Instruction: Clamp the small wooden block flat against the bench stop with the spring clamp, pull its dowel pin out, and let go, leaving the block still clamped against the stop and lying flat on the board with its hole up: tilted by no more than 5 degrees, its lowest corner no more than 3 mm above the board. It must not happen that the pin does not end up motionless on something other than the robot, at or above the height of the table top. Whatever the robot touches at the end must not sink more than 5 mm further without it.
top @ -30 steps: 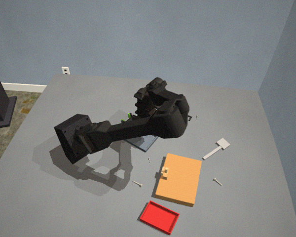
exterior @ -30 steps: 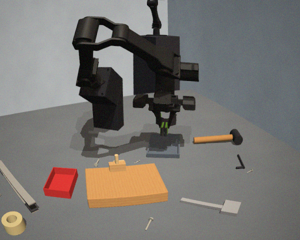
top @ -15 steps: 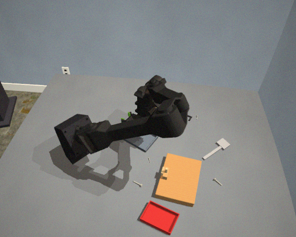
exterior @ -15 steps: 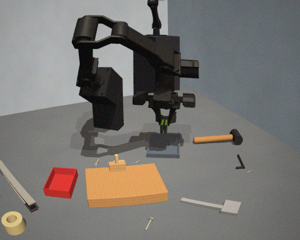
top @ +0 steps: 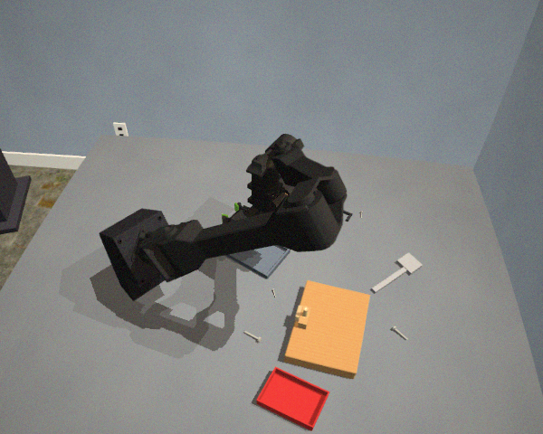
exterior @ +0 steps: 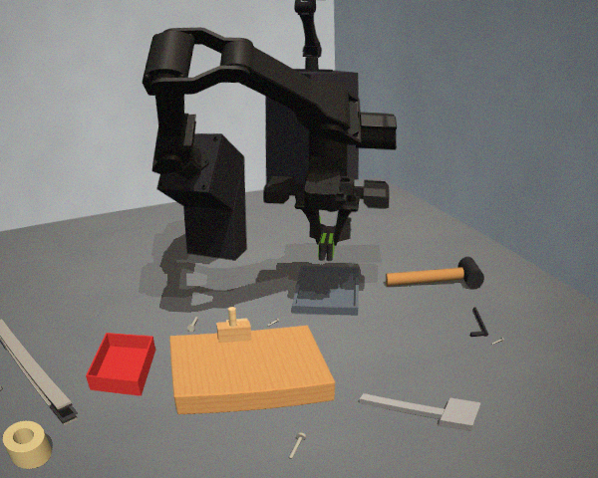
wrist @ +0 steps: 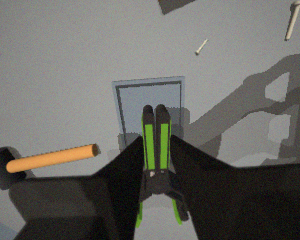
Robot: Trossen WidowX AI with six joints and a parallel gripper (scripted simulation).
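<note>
My gripper (exterior: pixel 326 237) (wrist: pixel 156 140) is shut on the spring clamp (exterior: pixel 326 251) (wrist: pixel 161 114), a dark clamp with green strips. Its two long arms lie close together and point down, above the blue-grey tray. In the top view the arm hides most of it. The small wooden block (exterior: pixel 233 332) (top: pixel 301 322) is at the board's edge, well away from the gripper. Its dowel pin (exterior: pixel 231 315) (top: pixel 305 311) stands upright. The board (exterior: pixel 252 364) (top: pixel 337 326) is orange wood. The bench stop has the same wood colour; I cannot tell where it meets the block.
The blue-grey tray (exterior: pixel 325 310) (wrist: pixel 148 79) is below the clamp. A mallet (exterior: pixel 426 276) (wrist: pixel 52 159) lies beside it. A red tray (top: pixel 292 397) (exterior: pixel 122 359), a grey scraper-like tool (top: pixel 408 263) (exterior: pixel 458 412), a tape roll (exterior: pixel 29 450) and several screws lie around the board.
</note>
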